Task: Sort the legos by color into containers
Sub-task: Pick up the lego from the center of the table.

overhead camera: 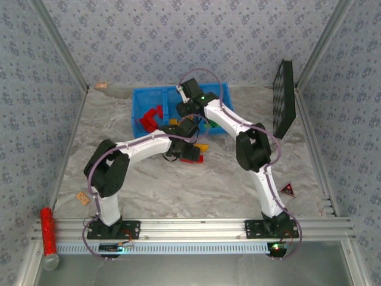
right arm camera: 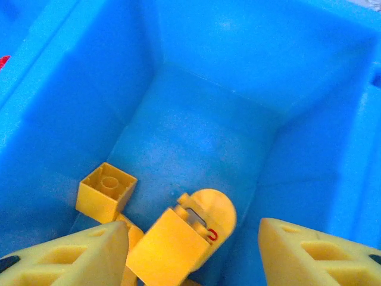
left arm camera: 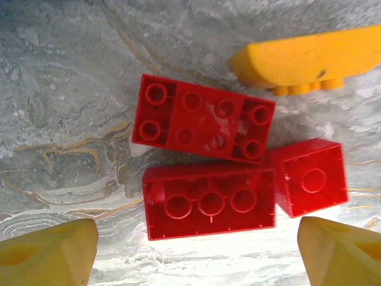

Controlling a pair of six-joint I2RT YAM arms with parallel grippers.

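On table (left arm camera: 59, 89), left wrist: red legos (left arm camera: 208, 199) | right wrist: yellow legos (right arm camera: 107, 192), bin (right arm camera: 208, 119)

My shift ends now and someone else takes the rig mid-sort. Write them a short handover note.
Left end effector: open, above three red legos on the table, with a yellow lego beside them.
Right end effector: open, over a blue bin holding yellow legos.
Done: a red pile lies in the left bin; yellows are in another.
To do: the loose legos on the table in front of the bins.
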